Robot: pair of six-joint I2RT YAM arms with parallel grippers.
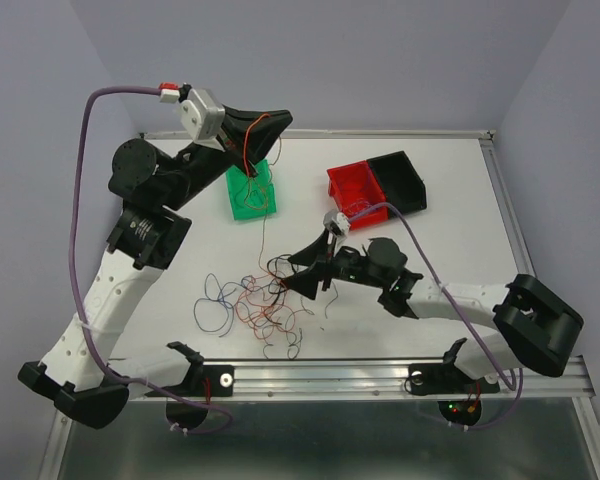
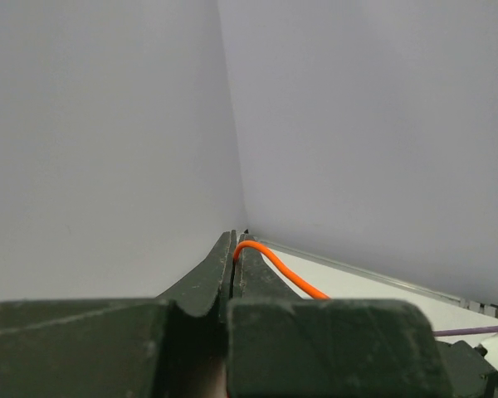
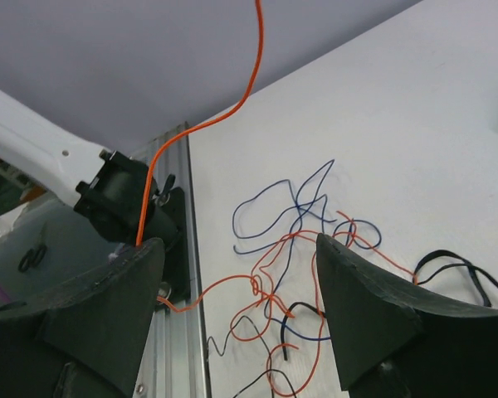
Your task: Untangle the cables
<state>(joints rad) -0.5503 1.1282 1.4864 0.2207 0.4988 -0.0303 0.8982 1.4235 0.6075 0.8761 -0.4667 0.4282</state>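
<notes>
The cables (image 1: 265, 305) lie as a loose tangle of red, orange, black and blue strands on the white table, left of centre. My left gripper (image 1: 283, 119) is raised high over the back left, shut on one orange cable (image 2: 284, 271) that hangs down from its tips (image 2: 235, 241). My right gripper (image 1: 300, 278) hovers well above the tangle's right edge. It is open, and between its fingers the red and blue strands (image 3: 290, 282) lie on the table. The slack orange cable (image 3: 251, 83) rises past its left finger (image 3: 108, 315).
A green bin (image 1: 238, 205) with a few wires in it stands at the back left, under the left gripper. A red bin (image 1: 352, 185) and a black bin (image 1: 400, 175) stand side by side at the back right. The aluminium rail (image 1: 330, 375) edges the table's near side.
</notes>
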